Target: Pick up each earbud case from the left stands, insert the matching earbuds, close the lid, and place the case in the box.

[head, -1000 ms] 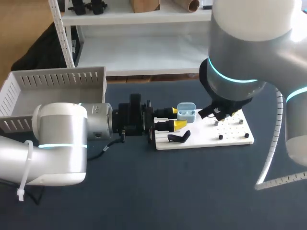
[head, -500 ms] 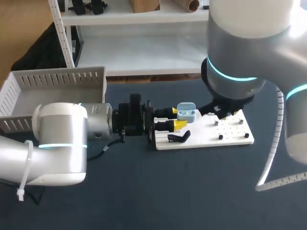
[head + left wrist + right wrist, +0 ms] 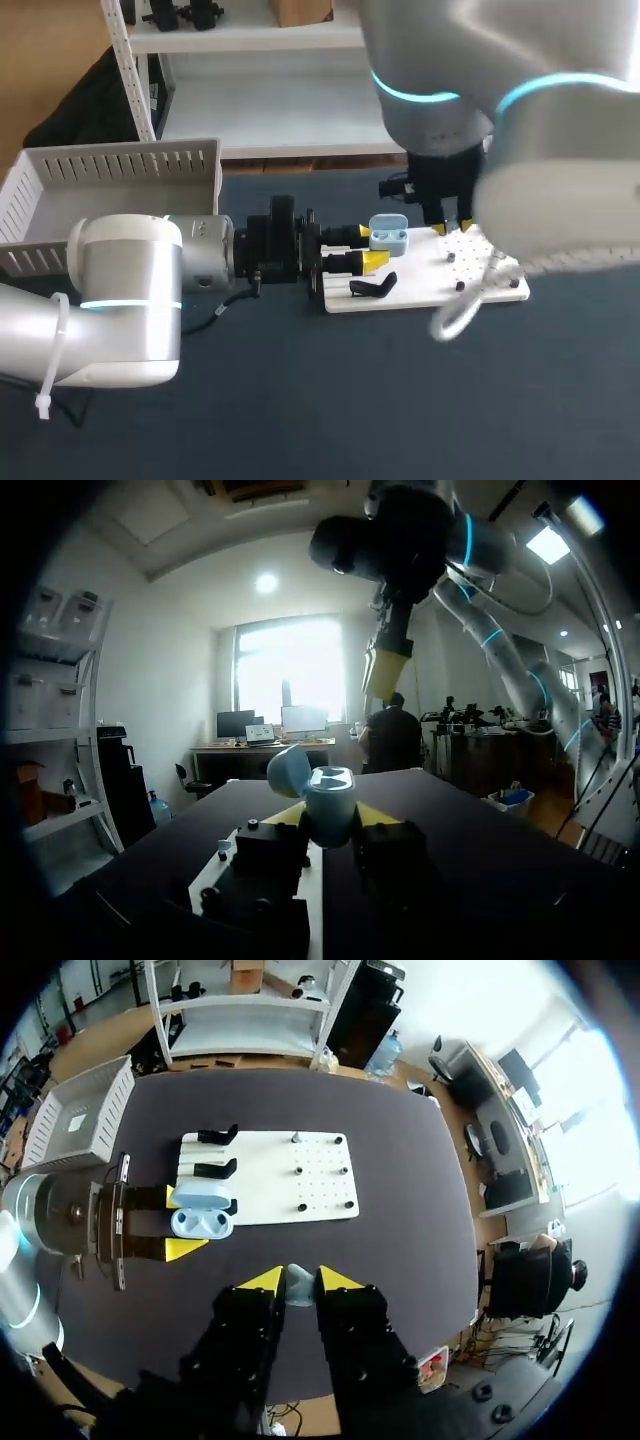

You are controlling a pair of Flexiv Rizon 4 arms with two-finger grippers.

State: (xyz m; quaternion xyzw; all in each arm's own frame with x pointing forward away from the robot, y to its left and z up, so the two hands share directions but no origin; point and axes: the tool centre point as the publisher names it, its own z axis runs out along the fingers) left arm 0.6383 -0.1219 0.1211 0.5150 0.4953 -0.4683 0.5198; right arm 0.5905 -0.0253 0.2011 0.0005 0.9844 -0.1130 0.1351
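Dark counter [image 3: 300, 400] carried the whole set-up. Left arm [image 3: 130, 300] lay low and level across it. Right arm [image 3: 520, 120] reached in from above, over the middle.

Pale slatted plastic box [image 3: 120, 170] stood at the far left of the counter, well apart from the work.

White perforated board [image 3: 300, 1195] lay mid-counter. Three black stands [image 3: 215, 1137] sat at its left end, none carrying a case.

Light-blue earbud case [image 3: 203, 1222] was off the stands, over the board's left end, with its lid open. The left jaws were closed on its body, one yellow tip on each side, holding it with the open side up. In the right wrist view the two wells looked unfilled, but they were too small to be sure.

Small pale earbud [image 3: 298, 1285] was pinched between the tips of the right jaws, which stood nearly closed. These jaws hung above the board, near the case but not yet over it.

Judged step: inserting the first earbud, with the case presented and the earbud in transit.

Next move, as judged:
- Carry the earbud over the matching well and align its orientation.
- Lower it straight in, clear of the raised lid.
- Release only once it is seated.
- Keep the left jaws steady throughout.
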